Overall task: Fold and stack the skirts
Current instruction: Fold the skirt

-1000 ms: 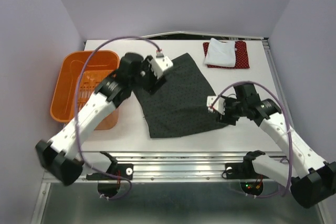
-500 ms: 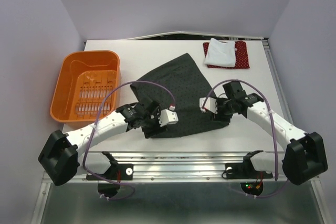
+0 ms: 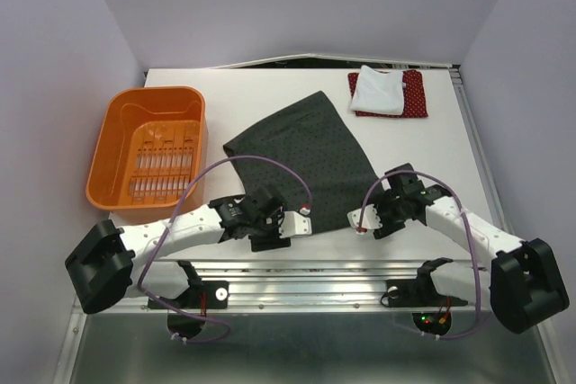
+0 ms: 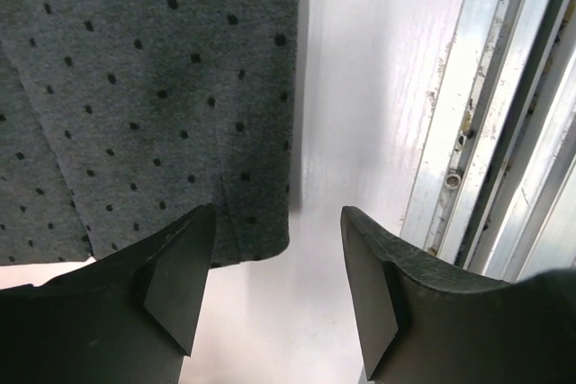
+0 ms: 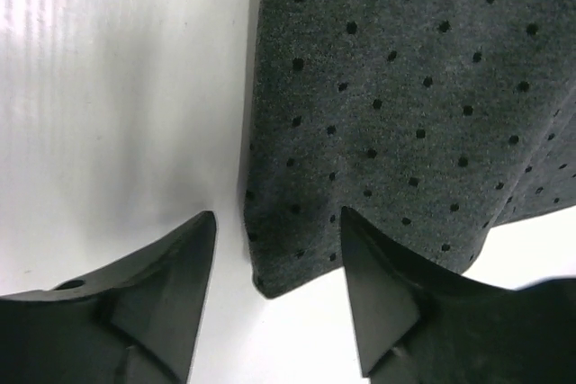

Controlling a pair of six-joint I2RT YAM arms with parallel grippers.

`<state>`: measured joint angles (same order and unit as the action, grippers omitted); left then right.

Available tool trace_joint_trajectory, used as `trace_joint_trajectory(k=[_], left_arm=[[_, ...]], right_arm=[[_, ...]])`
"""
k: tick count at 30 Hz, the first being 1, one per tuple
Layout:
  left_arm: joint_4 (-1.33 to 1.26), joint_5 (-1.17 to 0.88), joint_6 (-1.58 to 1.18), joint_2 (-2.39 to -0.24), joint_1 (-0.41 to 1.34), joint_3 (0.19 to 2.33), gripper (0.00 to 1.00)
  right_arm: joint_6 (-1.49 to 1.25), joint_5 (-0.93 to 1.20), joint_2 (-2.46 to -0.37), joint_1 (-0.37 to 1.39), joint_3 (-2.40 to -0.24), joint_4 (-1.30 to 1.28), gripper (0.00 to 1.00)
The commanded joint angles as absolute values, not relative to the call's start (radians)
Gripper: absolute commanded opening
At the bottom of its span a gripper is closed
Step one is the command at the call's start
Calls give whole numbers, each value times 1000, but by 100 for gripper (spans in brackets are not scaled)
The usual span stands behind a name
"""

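The dark grey skirt [image 3: 301, 155] is spread flat in the middle of the counter [image 3: 432, 146], with one near corner seen below each end effector. The left end effector [image 4: 277, 213] and the right end effector [image 5: 279, 215] are both held apart, with nothing clamped. The white skirt [image 3: 376, 92] is laid folded on the red skirt [image 3: 416, 94] at the far right.

No legible text, label, brand mark, numeral or sign appears on any surface in the top, left-wrist or right-wrist views.
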<state>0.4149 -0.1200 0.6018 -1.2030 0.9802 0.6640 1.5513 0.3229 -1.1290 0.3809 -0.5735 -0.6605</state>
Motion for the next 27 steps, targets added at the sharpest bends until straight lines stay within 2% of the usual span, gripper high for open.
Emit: trace_joint_trajectory(k=[1, 3, 4, 9, 10, 12, 16, 17, 19, 20, 21, 22, 26, 27], left_arm=[[376, -107, 635, -1215, 985, 641, 69], [376, -113, 637, -1212, 989, 637, 67], [377, -117, 638, -1212, 994, 637, 67], [347, -65, 644, -1226, 1046, 617, 66], [336, -52, 643, -1233, 1049, 614, 66], [316, -32, 646, -1270, 1051, 611, 60], [278, 69, 624, -1330, 1051, 607, 40], [272, 75, 618, -1328, 1051, 609, 30], [276, 77, 617, -1307, 1051, 612, 20], [297, 74, 621, -1277, 1049, 621, 9], [323, 40, 629, -1258, 1051, 638, 4], [354, 10, 640, -1237, 1051, 658, 0], [512, -216, 725, -1035, 1051, 742, 0], [529, -216, 738, -1001, 1051, 752, 0]], right_arm=[[1655, 299, -1159, 379, -526, -532, 59], [1664, 281, -1180, 379, -511, -508, 55], [1664, 266, -1190, 379, -511, -505, 47], [1617, 271, -1178, 379, -525, -503, 18], [1615, 272, -1166, 379, -526, -505, 9], [1598, 270, -1128, 379, -528, -532, 1], [1572, 284, -1052, 379, -549, -618, 1], [1559, 290, -1037, 379, -564, -639, 1], [1536, 299, -993, 379, -587, -710, 1], [1517, 308, -979, 379, -618, -738, 1], [1502, 313, -965, 379, -638, -802, 1], [1479, 321, -941, 379, -658, -828, 1], [1413, 366, -891, 379, -812, -1058, 1], [1405, 374, -881, 379, -813, -1058, 1]])
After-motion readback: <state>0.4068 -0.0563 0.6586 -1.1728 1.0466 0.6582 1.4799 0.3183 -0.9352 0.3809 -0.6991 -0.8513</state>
